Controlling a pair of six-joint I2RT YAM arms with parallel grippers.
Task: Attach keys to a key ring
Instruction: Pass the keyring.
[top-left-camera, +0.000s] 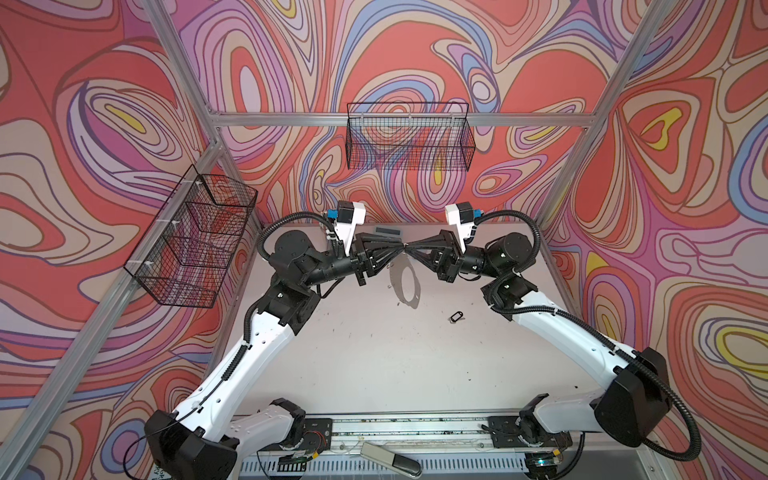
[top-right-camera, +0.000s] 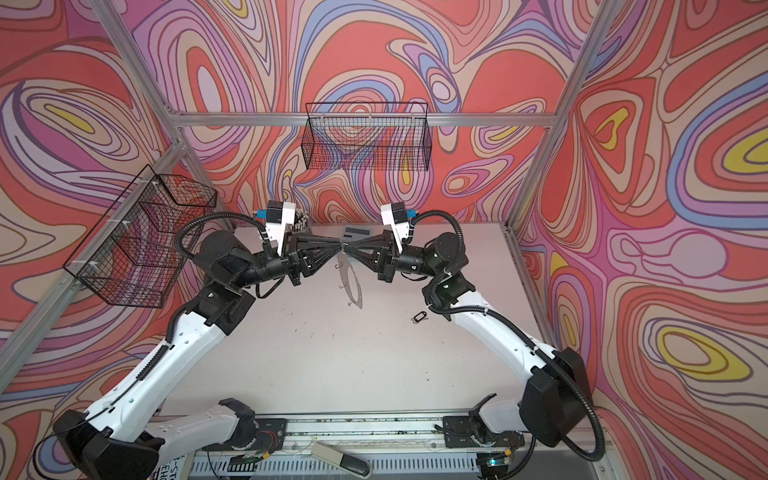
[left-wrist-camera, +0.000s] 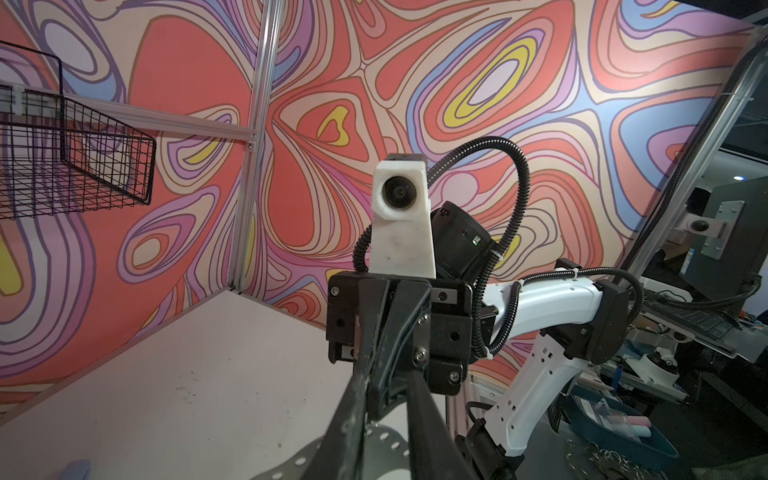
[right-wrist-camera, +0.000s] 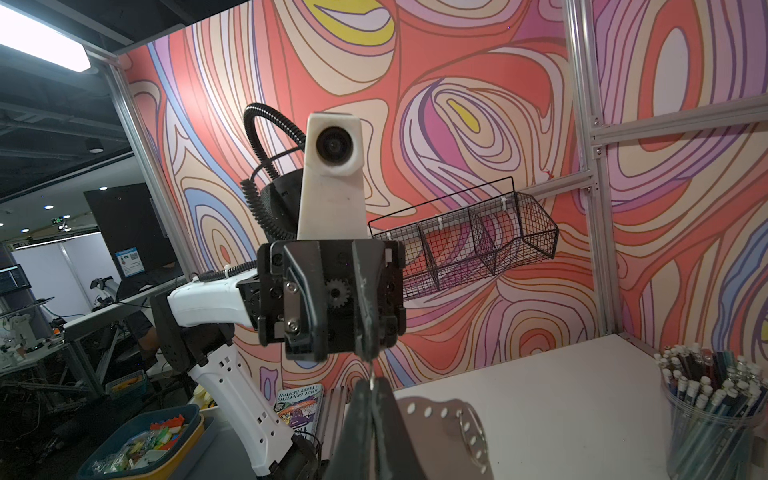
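The key ring (top-left-camera: 397, 291) (top-right-camera: 344, 282), a flat brown oval band with a dotted rim, hangs edge-down above the white table (top-left-camera: 374, 365). My right gripper (top-left-camera: 409, 249) (right-wrist-camera: 372, 382) is shut on a thin silver wire loop at its top. The band (right-wrist-camera: 436, 415) drops away just past the tips. My left gripper (top-left-camera: 401, 249) (left-wrist-camera: 392, 370) meets it tip to tip. Its jaws stand a little apart around the right fingertips, with the band (left-wrist-camera: 299, 461) below, and nothing shows clamped between them. The keys (top-left-camera: 456, 316) (top-right-camera: 419, 316), silver with a black tag, lie on the table right of the ring.
Black wire baskets hang on the left wall (top-left-camera: 195, 241) and the back wall (top-left-camera: 409, 137). A cup of pens (right-wrist-camera: 715, 407) stands at the table's back left corner. A dark card (top-left-camera: 388, 230) lies behind the grippers, and a pedal (top-left-camera: 390, 457) sits at the front edge.
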